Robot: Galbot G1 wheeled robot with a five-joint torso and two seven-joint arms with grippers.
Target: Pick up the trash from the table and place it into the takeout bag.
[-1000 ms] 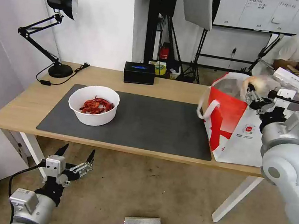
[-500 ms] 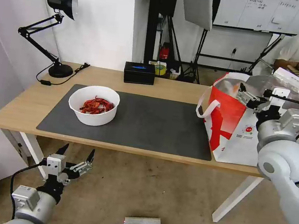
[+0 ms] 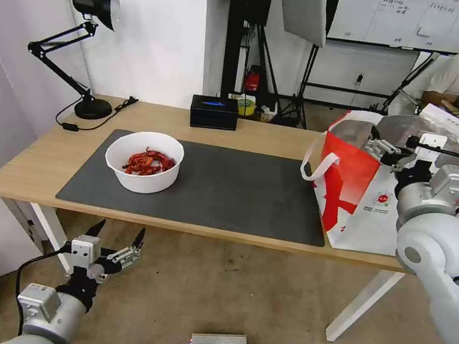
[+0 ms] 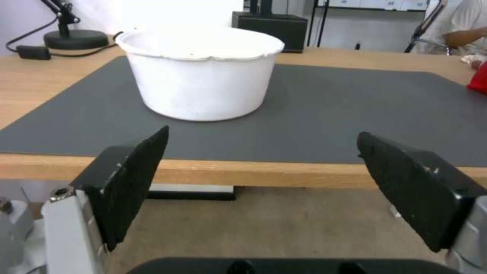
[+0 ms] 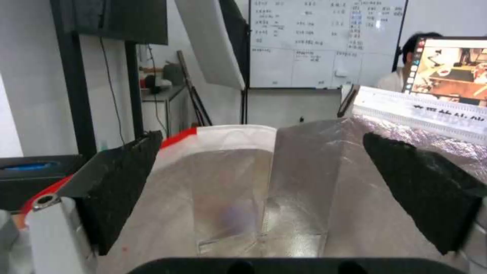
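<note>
My right tool (image 3: 380,148) hangs open and empty over the white-and-red foil-lined takeout bag (image 3: 351,195) at frame right; my left tool (image 3: 117,243) waits open, lower left. Next, I judge, comes the white round bowl of red scraps (image 3: 144,160).

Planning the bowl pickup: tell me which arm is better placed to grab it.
Left, probably. The left gripper hangs open below the table edge, facing the white bowl. The right gripper is open over the takeout bag, at the table's far end.

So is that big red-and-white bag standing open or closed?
Open. The large white-and-red foil-lined takeout bag stands upright on the table, its mouth spread wide, silver lining showing beneath the open right hand.
</note>
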